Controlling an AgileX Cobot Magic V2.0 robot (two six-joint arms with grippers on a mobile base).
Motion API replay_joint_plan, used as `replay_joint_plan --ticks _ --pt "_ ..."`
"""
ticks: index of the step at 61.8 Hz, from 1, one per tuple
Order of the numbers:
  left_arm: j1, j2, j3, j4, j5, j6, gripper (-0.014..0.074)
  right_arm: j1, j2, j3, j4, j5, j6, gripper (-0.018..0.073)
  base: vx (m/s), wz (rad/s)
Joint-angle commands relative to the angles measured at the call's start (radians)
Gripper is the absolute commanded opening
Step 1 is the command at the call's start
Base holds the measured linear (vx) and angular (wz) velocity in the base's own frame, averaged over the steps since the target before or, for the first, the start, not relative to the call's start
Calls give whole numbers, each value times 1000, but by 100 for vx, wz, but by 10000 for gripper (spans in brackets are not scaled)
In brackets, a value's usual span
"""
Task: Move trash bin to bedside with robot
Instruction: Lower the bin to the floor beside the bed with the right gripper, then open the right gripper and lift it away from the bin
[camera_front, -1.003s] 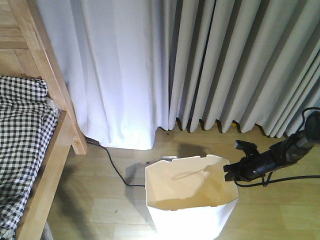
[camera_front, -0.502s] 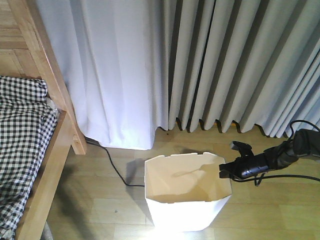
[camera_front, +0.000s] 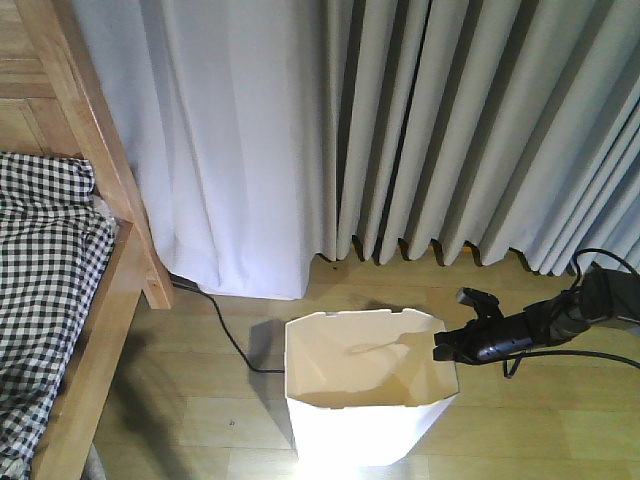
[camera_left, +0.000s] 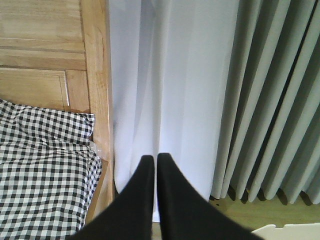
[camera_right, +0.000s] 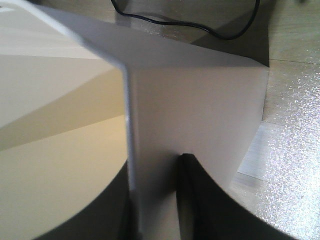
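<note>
Where the pale wooden plank floor (camera_front: 180, 420) runs between the light-brown wooden bed frame (camera_front: 95, 340) and the white thin-walled plastic trash bin (camera_front: 370, 425), open boards, crossed only by a thin black cable (camera_front: 232, 345) snaking from the curtain foot toward the bin. Behind the bin, a bare strip of floor up to the hems of the long pleated grey-white curtains (camera_front: 420, 130). To the bin's right, more open floor under the slim black robot arm (camera_front: 555, 318) and its trailing black cables (camera_front: 570, 353).

Standing upright on the floor, right of the bed frame and well apart from its thick side rail, near the bottom edge of the front view. Angular faceted rim with small notches along the far edge, cream inside, white outside, smooth and matte, walls thin as card.

On the bin's right rim, the small black right gripper (camera_front: 447, 346), reaching in from the right. From the right wrist view, the thin white wall edge (camera_right: 131, 150) running between the two dark fingers (camera_right: 192, 200), one inside and one outside: clamped narrow on the wall.

Left of the bin, a black-and-white checkered quilt (camera_front: 45, 280) lying soft and creased on the bed, flanked by a sloping timber post with visible grain. In the left wrist view, the black tapered left gripper (camera_left: 151, 162) with tips pressed together on nothing, aimed at the curtains beside the panelled headboard (camera_left: 45, 55); a corner of the bin rim (camera_left: 290, 232) low at right.
</note>
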Motion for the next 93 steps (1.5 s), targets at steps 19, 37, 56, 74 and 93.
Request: replay_joint_plan --ticks 19,37,56,74,93 --pt "1 -14 12 -4 -69 -6 -6 -4 -64 -13 -18 136 50 137 0 0" --pt "1 -14 12 -4 -69 -6 -6 -4 -64 -13 -25 133 55 388 0 0" --pt "1 -14 12 -4 -69 -6 -6 -4 -64 -13 -7 103 54 529 0 0" --pt "1 -14 12 -4 -69 -6 -6 -10 -70 -13 11 71 100 529 0 0" --pt "1 -14 12 -4 -69 -6 -6 -15 -275 233 -86 -275 31 529 0 0"
